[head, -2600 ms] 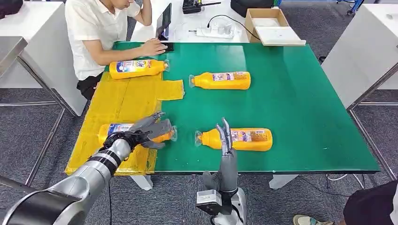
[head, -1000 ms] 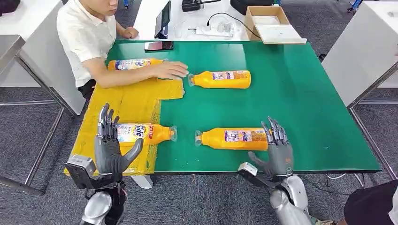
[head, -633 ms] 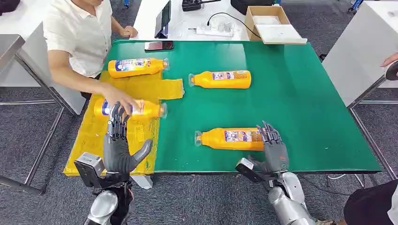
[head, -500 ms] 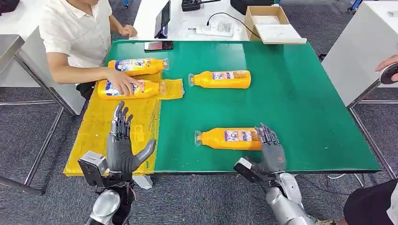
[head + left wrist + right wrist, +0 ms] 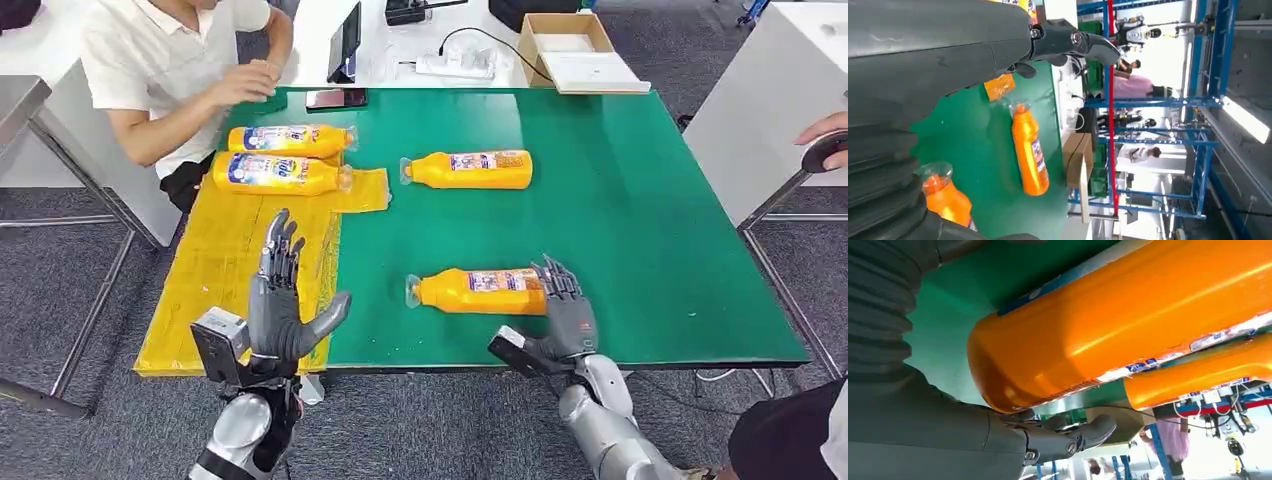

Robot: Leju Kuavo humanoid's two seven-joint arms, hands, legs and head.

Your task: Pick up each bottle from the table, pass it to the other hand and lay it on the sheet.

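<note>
An orange bottle lies on its side near the front of the green table, cap to the left. My right hand is at its base end, fingers spread against it and not closed around it. The right wrist view has that bottle close in front of the palm. My left hand is raised and open over the near edge of the yellow sheet, holding nothing. Two bottles lie side by side at the sheet's far end. Another bottle lies on the green surface further back.
A person in a white shirt sits at the far left corner with a hand lifted off the table. A phone lies near that corner. A cardboard box stands behind the table. Another person's hand is at the right edge.
The person moved the bottle I laid down up beside the other at the sheet's far end, then drew the hand back. My right hand closed in on the near bottle's base, nudging it left.
</note>
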